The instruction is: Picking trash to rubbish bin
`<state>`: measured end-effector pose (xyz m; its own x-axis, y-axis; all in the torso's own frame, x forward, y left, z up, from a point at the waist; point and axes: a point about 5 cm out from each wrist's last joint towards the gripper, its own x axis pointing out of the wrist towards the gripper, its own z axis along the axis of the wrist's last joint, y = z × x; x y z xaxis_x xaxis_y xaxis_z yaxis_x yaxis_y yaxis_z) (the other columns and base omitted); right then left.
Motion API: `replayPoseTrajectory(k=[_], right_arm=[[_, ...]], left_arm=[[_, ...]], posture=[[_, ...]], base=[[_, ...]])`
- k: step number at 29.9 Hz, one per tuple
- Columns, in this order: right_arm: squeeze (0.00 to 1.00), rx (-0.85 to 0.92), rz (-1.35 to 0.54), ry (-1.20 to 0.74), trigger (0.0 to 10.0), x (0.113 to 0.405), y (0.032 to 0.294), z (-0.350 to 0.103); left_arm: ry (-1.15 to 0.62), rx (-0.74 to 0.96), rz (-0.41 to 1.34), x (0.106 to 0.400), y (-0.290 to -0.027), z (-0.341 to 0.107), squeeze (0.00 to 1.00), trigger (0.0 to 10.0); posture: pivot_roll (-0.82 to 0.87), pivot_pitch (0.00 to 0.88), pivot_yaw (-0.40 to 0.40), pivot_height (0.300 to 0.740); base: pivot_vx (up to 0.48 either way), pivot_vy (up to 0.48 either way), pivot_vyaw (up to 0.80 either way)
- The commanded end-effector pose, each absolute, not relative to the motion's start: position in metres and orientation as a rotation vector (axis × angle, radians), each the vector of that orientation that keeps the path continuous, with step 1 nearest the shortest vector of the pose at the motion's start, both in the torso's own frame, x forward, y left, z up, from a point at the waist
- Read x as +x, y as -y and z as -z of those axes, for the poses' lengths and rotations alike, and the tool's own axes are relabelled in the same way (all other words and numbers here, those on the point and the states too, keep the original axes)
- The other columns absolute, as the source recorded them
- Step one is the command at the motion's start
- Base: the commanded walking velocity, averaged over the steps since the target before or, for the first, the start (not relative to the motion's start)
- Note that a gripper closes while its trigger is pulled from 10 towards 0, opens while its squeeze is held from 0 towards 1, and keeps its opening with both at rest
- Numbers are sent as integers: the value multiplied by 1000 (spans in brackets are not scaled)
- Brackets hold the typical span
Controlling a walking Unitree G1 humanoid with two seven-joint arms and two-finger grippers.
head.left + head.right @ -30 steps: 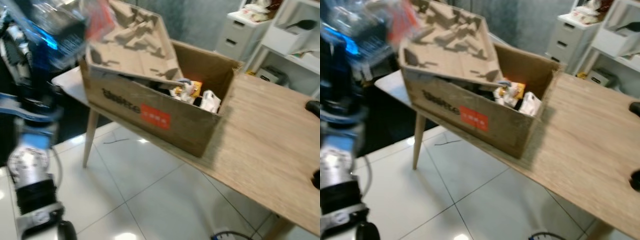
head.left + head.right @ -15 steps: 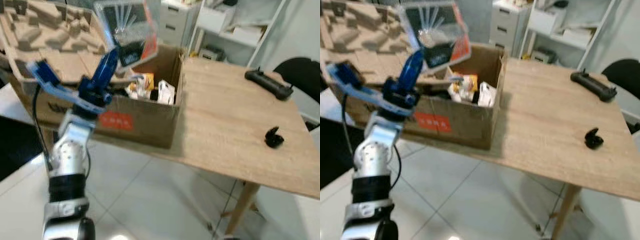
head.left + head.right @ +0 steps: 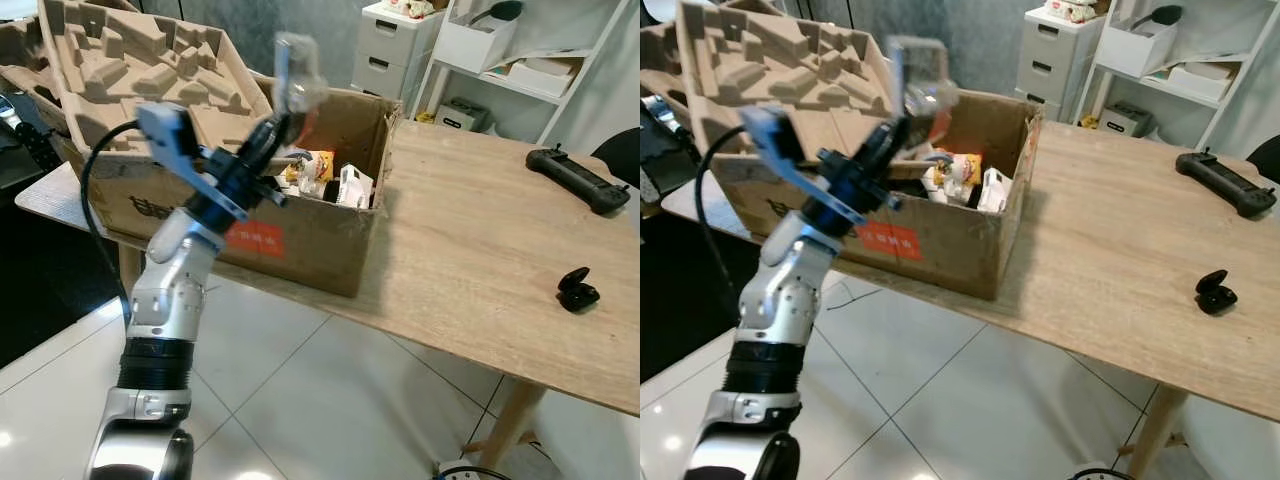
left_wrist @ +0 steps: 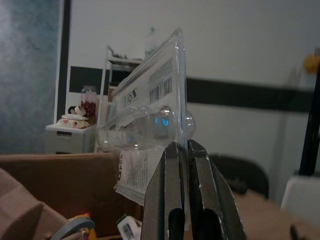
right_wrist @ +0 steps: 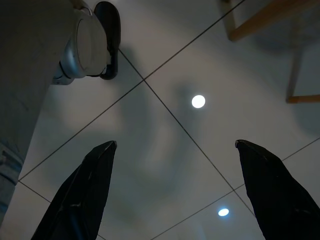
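Pale floor tiles (image 5: pixel 165 130) lie under a wooden table (image 3: pixel 500 250) carrying an open cardboard box (image 3: pixel 310 235) of trash. Above the box's near wall, the left tool (image 4: pixel 183 150) is clamped on a clear plastic blister pack (image 4: pixel 150 125) (its barcode label reads in the left wrist view, blurred from the head). Away from the box, the right tool (image 5: pixel 175 195) hangs with fingers apart over the tiles.

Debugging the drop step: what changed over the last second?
The left gripper, still shut on the clear plastic blister pack, has carried it lower, from above the moulded pulp tray to over the brown cardboard box opening. The camera swung too. Box, its trash and wooden table unchanged.
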<state>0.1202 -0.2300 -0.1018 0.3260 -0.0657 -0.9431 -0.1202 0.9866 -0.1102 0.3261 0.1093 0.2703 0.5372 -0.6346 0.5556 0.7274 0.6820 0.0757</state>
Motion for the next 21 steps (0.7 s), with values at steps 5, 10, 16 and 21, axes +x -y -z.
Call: replayPoseTrajectory(k=[5,10,16,21], right_arm=[[0,-152,-47,-1256,10000,117,214,106],[0,-144,-55,-1256,10000,115,206,108],[0,-150,-46,-1271,10000,104,218,109],[0,-173,-16,-1289,10000,92,252,103]], left_arm=[[540,-77,829,328,-95,-260,1000,10000],[520,-58,784,333,-88,-253,1000,10000],[518,-43,704,339,-87,-250,1000,10000],[605,-325,712,334,-97,-272,1000,10000]], posture=[[-13,94,-18,740],[-17,92,-17,740],[-21,87,-17,740],[-20,85,-18,740]], base=[[0,0,0],[0,0,0],[0,0,0],[0,0,0]])
